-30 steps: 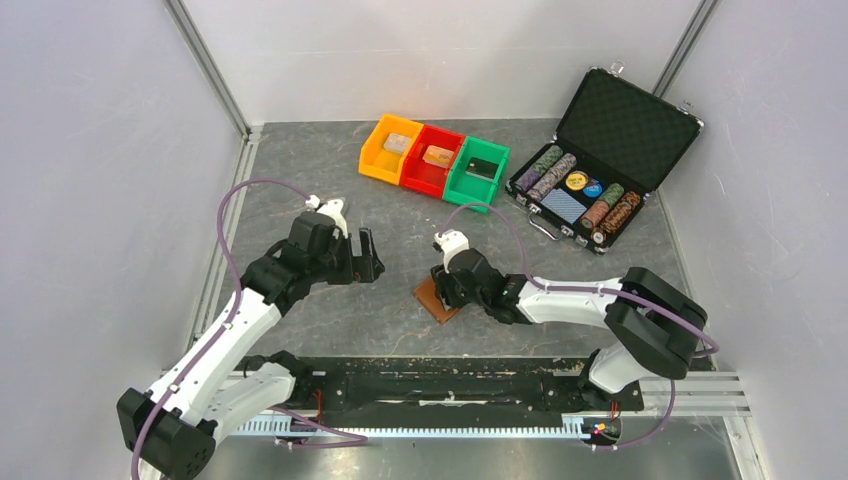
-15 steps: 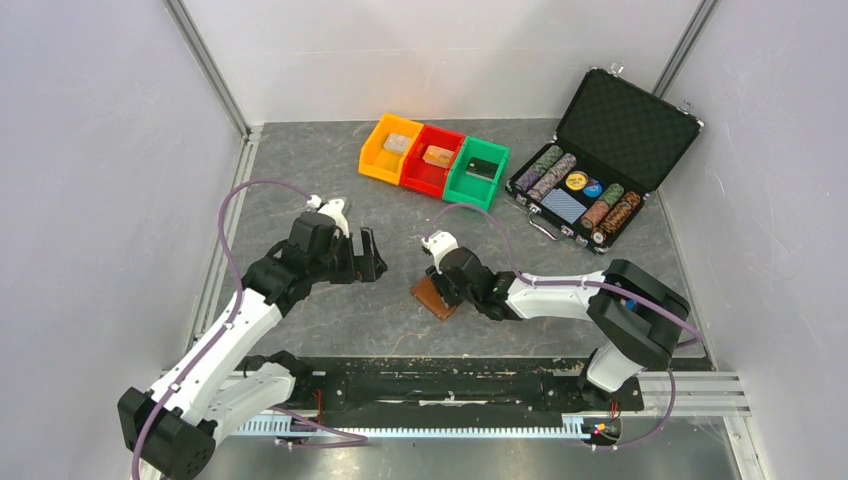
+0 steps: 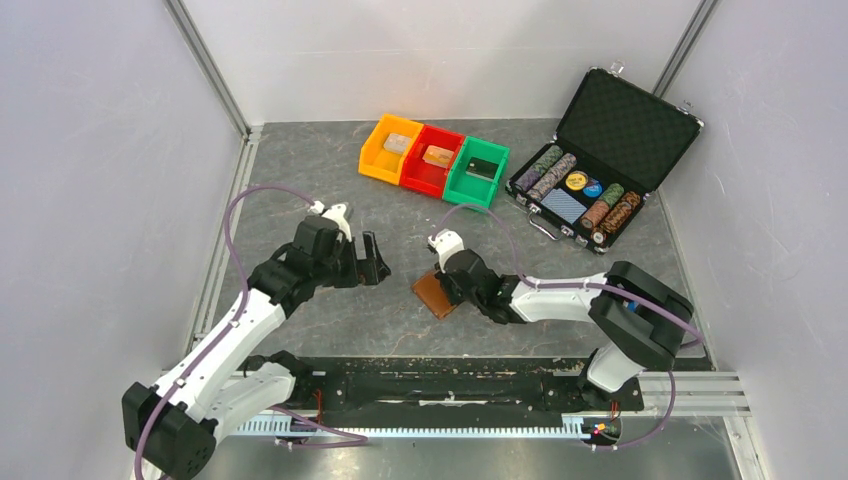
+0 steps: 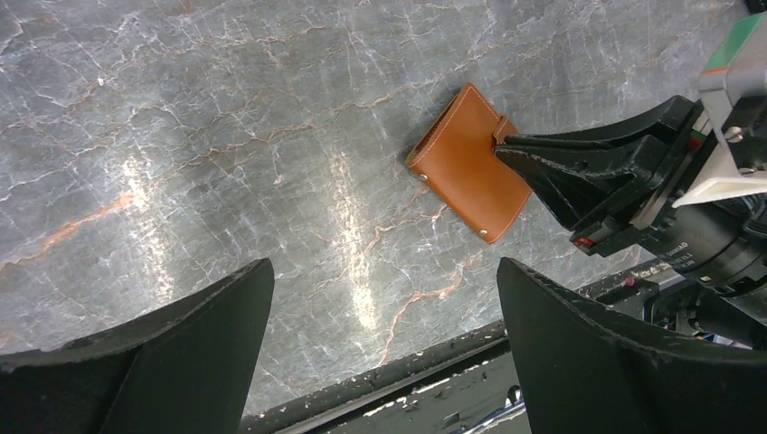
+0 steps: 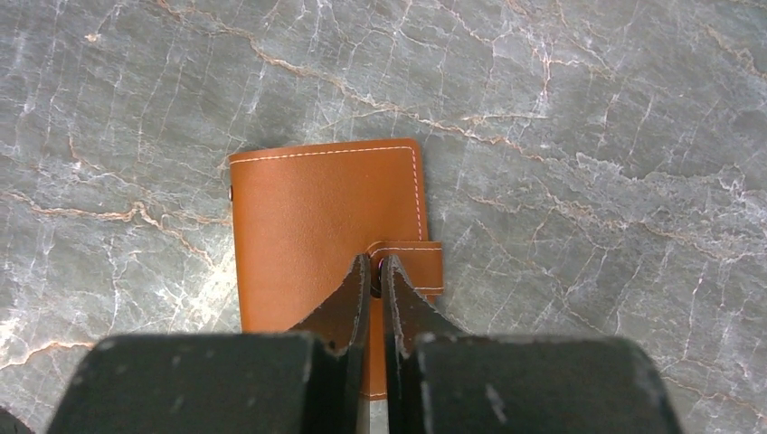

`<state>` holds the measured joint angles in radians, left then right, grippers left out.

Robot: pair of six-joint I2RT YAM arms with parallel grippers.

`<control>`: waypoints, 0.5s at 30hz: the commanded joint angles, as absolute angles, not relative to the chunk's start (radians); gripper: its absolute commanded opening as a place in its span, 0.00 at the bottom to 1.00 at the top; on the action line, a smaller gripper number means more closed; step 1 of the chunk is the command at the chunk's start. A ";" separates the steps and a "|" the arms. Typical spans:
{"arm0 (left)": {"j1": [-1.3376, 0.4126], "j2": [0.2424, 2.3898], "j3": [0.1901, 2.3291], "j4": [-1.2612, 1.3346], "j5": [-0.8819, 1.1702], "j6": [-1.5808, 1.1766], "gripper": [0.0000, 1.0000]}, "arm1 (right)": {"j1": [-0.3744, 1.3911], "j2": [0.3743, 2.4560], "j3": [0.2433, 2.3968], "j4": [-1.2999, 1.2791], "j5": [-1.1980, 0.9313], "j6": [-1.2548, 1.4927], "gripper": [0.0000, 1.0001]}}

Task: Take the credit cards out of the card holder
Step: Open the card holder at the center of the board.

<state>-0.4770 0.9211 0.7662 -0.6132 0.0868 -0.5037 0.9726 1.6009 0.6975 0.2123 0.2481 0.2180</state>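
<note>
Contact at the snap tab [image 5: 416,267]: the right hand [image 5: 375,267] met the closed card holder [image 5: 317,217] on the grey, veined bench [image 3: 400,210].

Brown and stitched in white, the card holder [image 3: 433,294] lay folded shut and flat on the bench, near its front edge and between the two arms; the right hand [image 3: 445,289] had its fingers pressed together, tips at the inner end of the tab, though whether they pinched the tab could not be told; the left hand [image 3: 372,258] hung over the bench just to the holder's left, fingers spread wide and holding nothing; at the far side stood a row of orange, red and green bins [image 3: 470,195] and, to their right, an open black chip case [image 3: 625,125], both well apart from the holder.
</note>
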 commanded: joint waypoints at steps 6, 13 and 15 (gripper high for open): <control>-0.473 0.966 0.718 -0.503 0.179 -0.578 0.99 | 0.970 1.421 0.620 0.217 0.169 0.330 0.00; -0.472 1.021 0.689 -0.448 0.229 -0.599 1.00 | 0.962 1.265 0.560 0.242 0.144 0.406 0.00; -0.475 1.041 0.679 -0.415 0.272 -0.610 1.00 | 0.962 1.237 0.551 0.253 0.122 0.424 0.00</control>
<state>-0.4770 1.0149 0.6937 -0.5133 0.1841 -0.5503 0.9653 1.2991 0.5713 0.2054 0.1642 0.3603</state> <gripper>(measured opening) 0.994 0.021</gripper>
